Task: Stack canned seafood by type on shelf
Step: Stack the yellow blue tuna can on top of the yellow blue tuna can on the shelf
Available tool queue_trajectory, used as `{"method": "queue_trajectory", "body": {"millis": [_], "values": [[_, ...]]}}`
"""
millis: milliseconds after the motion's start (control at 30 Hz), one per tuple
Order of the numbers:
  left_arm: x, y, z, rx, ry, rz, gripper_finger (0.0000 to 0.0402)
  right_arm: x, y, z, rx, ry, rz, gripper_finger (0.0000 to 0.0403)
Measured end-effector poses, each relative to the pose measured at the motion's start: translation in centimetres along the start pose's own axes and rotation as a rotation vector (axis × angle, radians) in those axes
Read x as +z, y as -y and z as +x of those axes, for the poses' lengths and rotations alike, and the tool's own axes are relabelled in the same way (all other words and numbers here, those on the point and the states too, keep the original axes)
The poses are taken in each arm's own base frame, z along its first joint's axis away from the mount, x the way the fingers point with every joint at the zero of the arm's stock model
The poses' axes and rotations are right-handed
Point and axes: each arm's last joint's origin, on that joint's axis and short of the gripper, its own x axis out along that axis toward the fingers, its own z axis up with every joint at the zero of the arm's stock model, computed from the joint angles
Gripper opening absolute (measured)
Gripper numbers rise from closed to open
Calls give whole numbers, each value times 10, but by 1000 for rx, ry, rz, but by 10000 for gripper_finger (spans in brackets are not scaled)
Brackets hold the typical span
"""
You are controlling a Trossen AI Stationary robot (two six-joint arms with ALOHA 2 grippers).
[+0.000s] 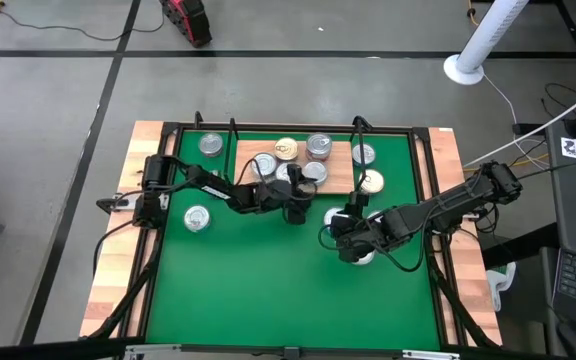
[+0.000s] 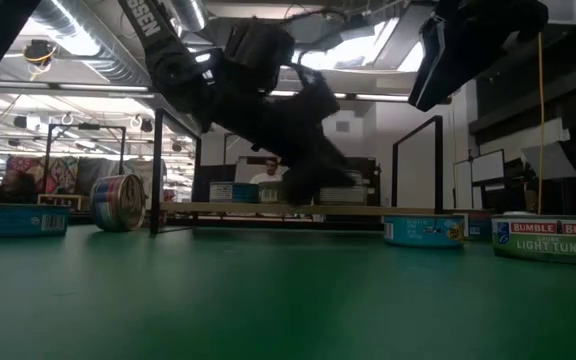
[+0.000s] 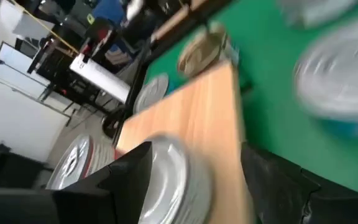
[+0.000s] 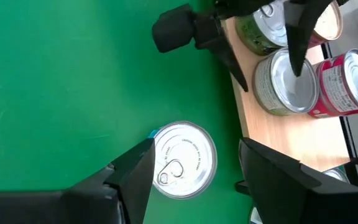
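Observation:
The shelf is a light wooden board with black wire posts, lying at the far middle of the green mat. Several tins stand on it, silver and gold lidded. My left gripper is open at the shelf's near edge. Its fingers stand on either side of a silver-lidded tin that rests on the board. My right gripper hovers open above a silver-lidded, blue-sided tin, which sits flat on the mat just in front of the shelf. My left gripper has one finger close against the tin's side. Bare wood shows between the tin and the other finger. I cannot tell whether it touches the tin.
Loose tins lie on the mat at the far left, the left and under my right arm. In the low view a Bumble Bee light tuna tin and a blue tin sit at the right. The mat's near half is free.

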Motion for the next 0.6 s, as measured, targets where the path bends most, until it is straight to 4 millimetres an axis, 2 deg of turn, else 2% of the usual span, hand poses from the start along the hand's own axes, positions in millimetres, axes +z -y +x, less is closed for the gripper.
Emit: {"method": "queue_trajectory", "body": {"millis": [300,500,600], "values": [[37,25,-26,-73,141,-89,241,0,0,0,0,-1,0,232],[51,45,-40,-148,186,-161,241,0,0,0,0,0,-1,232],[57,44,-48,-168,186,-212,241,0,0,0,0,0,0,232]]}}
